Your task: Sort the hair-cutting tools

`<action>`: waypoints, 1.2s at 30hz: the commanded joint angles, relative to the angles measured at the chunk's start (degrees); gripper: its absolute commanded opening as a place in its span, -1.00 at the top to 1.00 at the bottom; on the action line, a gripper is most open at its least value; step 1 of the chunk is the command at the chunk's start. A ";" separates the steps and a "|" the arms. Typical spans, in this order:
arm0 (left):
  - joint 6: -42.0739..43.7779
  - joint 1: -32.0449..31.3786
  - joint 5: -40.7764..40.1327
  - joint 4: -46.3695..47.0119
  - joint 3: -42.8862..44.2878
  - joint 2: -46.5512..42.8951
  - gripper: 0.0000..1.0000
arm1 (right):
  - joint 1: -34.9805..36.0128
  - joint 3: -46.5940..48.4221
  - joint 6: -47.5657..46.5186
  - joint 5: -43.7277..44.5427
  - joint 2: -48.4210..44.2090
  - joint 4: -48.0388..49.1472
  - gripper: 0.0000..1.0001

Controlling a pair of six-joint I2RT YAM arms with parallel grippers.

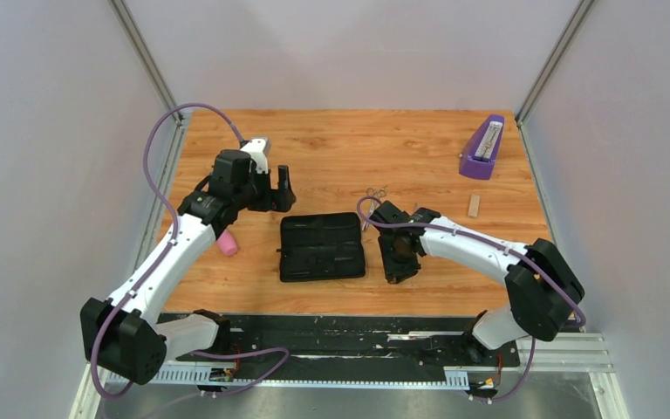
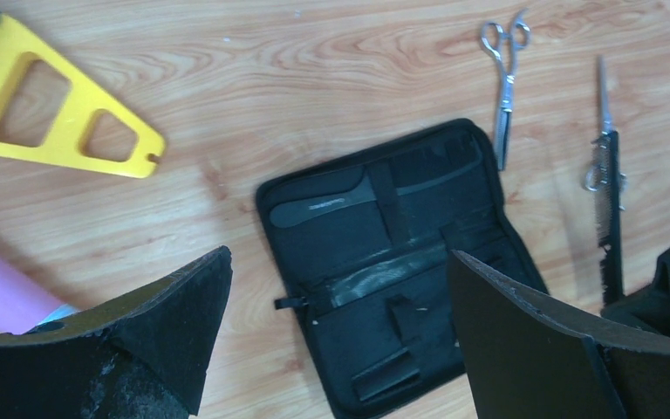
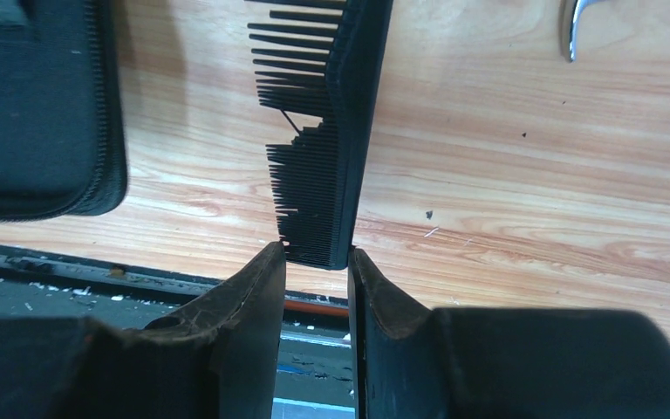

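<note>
The black zip case lies open mid-table, with the handled black comb tucked in its upper half. My right gripper is shut on the near end of the straight black comb, just right of the case, low over the wood. One pair of silver scissors lies beyond the case. A second pair lies by the straight comb. My left gripper is open and empty, held above the table left of the case.
A pink tube lies under the left arm, and a yellow plastic piece is near it. A purple object and a small wooden block sit at the far right. The table's front edge is just on the near side of my right gripper.
</note>
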 commanded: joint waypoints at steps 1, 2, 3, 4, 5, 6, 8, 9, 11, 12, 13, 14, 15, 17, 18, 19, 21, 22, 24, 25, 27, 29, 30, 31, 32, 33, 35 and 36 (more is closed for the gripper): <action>-4.54 0.16 7.89 5.94 -1.35 0.77 -1.00 | 0.12 3.39 -3.55 1.38 -3.86 2.39 1.00; -5.80 0.08 9.88 6.60 -1.47 1.26 -1.00 | 0.12 3.58 -4.20 1.25 -4.30 2.94 1.00; -6.88 -0.12 10.72 7.80 -1.60 1.51 -1.00 | 0.12 3.69 -4.92 0.96 -4.79 3.48 1.00; -7.37 -0.28 12.19 8.32 -1.64 2.11 -1.00 | 0.12 3.86 -5.69 0.42 -5.15 4.11 1.00; -8.40 -0.61 12.93 9.44 -1.67 2.46 -1.00 | 0.18 3.97 -6.31 -0.18 -5.59 4.75 1.00; -8.92 -0.78 14.39 9.97 -1.67 3.11 -1.00 | 0.20 4.13 -6.94 -0.80 -5.96 5.26 1.00; -10.63 -1.36 16.63 12.04 -1.69 4.25 -1.00 | 0.28 4.60 -8.26 -1.54 -6.35 6.30 1.00; -11.74 -1.78 17.31 13.40 -1.66 4.71 -1.00 | 0.43 4.87 -8.87 -1.56 -6.50 6.79 1.00; -13.51 -2.46 19.47 15.53 -1.41 6.33 -1.00 | 0.92 5.31 -10.37 -3.32 -6.69 7.74 1.00; -14.20 -2.91 20.97 16.93 -1.28 7.55 -1.00 | 1.12 5.55 -10.82 -3.73 -6.75 8.11 1.00; -15.35 -3.16 21.85 17.72 -1.03 8.25 -1.00 | 1.35 5.77 -11.35 -4.00 -6.76 8.35 1.00; -16.05 -3.64 23.52 19.17 -0.87 9.68 -0.99 | 1.61 6.01 -11.81 -4.32 -6.76 8.61 1.00; -17.24 -3.88 24.35 19.85 -0.53 10.37 -0.98 | 1.90 6.21 -12.28 -4.63 -6.72 8.86 1.00; -18.54 -4.65 26.48 21.58 0.22 12.44 -0.96 | 2.36 6.48 -12.97 -5.25 -6.72 9.33 1.00; -18.78 -5.17 27.73 22.31 0.89 13.76 -0.94 | 2.65 6.61 -13.30 -5.47 -6.76 9.62 1.00; -19.14 -5.39 28.79 22.52 1.23 14.95 -0.92 | 3.01 6.70 -13.55 -5.62 -6.77 9.85 1.00; -19.22 -5.93 30.08 22.76 2.36 16.63 -0.89 | 3.54 6.71 -13.99 -5.93 -6.88 10.19 1.00; -19.14 -6.15 30.40 22.78 3.00 17.10 -0.88 | 3.76 6.73 -14.18 -6.00 -6.89 10.36 1.00; -19.08 -6.32 31.30 22.93 3.71 18.34 -0.84 | 4.21 6.80 -14.53 -6.32 -7.01 10.57 1.00; -19.01 -6.36 31.75 23.01 3.96 19.06 -0.83 | 4.36 6.84 -14.70 -6.38 -6.99 10.67 1.00; -18.65 -6.40 32.33 23.13 4.72 20.24 -0.79 | 4.71 6.89 -15.05 -6.66 -7.07 10.97 1.00; -18.25 -6.40 33.11 22.93 5.64 21.53 -0.77 | 5.07 7.04 -15.29 -6.83 -7.01 11.18 1.00; -17.82 -6.40 33.41 22.63 6.35 21.92 -0.76 | 5.24 7.14 -15.49 -6.85 -7.02 11.15 1.00; -17.63 -6.40 34.01 22.33 6.64 22.72 -0.73 | 5.46 7.19 -15.62 -6.91 -6.97 11.20 1.00; -17.29 -6.40 34.30 22.22 7.28 23.14 -0.72 | 5.62 7.23 -15.79 -6.92 -6.95 11.27 1.00; -17.14 -6.40 34.92 21.77 7.64 23.99 -0.68 | 5.79 7.32 -15.90 -6.94 -7.02 11.23 1.00; -16.55 -6.40 36.14 20.86 8.63 25.13 -0.63 | 6.07 7.41 -16.07 -7.05 -7.17 11.32 1.00; -16.23 -6.40 36.51 20.56 9.25 25.48 -0.62 | 6.22 7.42 -16.21 -7.09 -7.26 11.40 1.00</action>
